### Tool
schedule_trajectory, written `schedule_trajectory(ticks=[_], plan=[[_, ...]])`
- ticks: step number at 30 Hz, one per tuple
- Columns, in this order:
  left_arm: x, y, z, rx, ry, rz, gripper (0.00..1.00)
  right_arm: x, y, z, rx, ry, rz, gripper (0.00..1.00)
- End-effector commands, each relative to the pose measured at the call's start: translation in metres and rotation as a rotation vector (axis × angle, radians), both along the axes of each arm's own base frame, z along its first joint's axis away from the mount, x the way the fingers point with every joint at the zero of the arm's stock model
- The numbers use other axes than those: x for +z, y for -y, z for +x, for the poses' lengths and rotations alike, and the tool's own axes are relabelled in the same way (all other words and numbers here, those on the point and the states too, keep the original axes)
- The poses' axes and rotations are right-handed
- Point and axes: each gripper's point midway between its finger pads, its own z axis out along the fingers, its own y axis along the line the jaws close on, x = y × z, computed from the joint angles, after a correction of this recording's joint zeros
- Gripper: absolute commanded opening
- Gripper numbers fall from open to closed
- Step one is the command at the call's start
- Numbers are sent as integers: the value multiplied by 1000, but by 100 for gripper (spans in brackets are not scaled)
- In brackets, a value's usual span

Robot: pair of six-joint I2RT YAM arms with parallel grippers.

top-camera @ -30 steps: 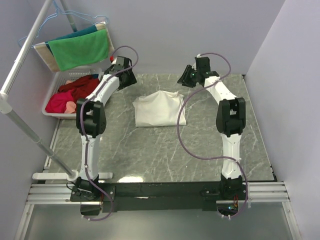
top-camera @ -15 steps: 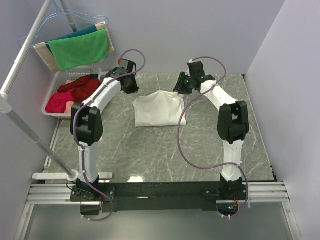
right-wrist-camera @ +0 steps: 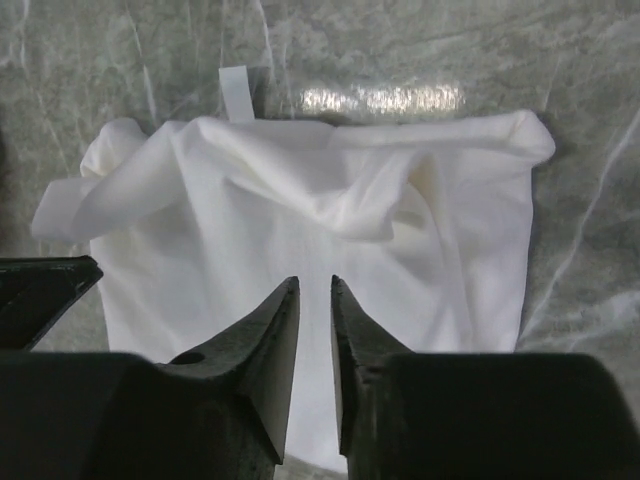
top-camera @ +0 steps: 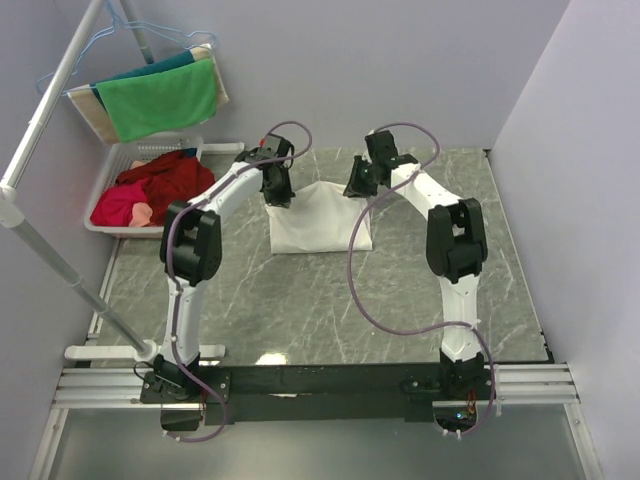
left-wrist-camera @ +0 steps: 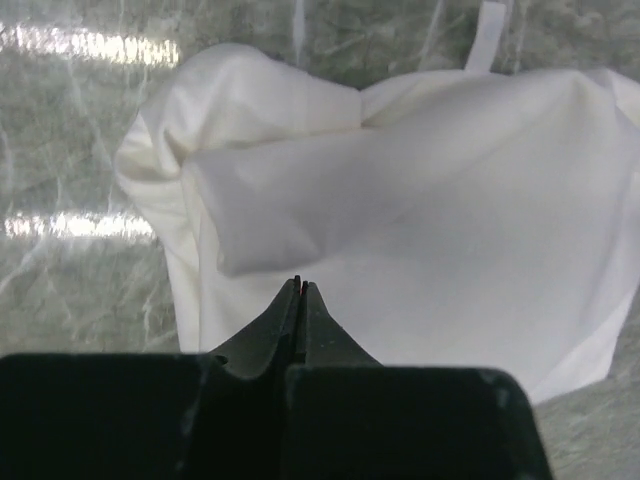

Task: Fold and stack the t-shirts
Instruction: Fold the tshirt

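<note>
Both left gripper (top-camera: pixel 282 192) and right gripper (top-camera: pixel 355 185) have moved in over the rumpled white t-shirt (top-camera: pixel 315 222) on the table's (top-camera: pixel 300 300) far middle | left wrist: jaws now pressed together, no cloth visibly pinched | right wrist: jaws narrowing, slim empty gap; fold likely imminent

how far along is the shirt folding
Done: one white t-shirt lies on the table, folded into a rough rectangle with one end bunched. In hand: left claw, shut, and right claw, slightly open, hang over it, neither visibly gripping cloth. Left: flatten that end; only one folded shirt shows, so no stack yet.
</note>
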Motion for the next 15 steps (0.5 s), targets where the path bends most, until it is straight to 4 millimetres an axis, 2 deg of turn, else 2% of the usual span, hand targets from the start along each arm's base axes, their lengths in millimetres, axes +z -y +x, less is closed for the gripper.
schedule_trajectory(ticks=[1, 2, 3, 8, 9, 10, 13, 15], plan=[[-2, 5, 22, 18, 6, -4, 1, 4, -7, 26, -16, 28, 0, 21], [-7, 6, 29, 25, 7, -1, 1, -5, -9, 28, -16, 14, -6, 19], [-9, 6, 33, 32, 10, -2, 1, 0, -10, 34, -19, 29, -1, 15], [-13, 0, 63, 98, 75, -24, 1, -4, -8, 51, -56, 51, 2, 12], [-12, -3, 68, 109, 89, -20, 1, 1, -8, 56, -58, 63, 7, 12], [-13, -8, 78, 129, 105, -3, 1, -4, -7, 57, -62, 51, 4, 12], [-22, -26, 88, 194, 93, 31, 1, -4, -1, 64, -87, 54, -8, 12], [-20, -39, 97, 234, 112, 36, 2, -9, 6, 68, -108, 48, -18, 13]])
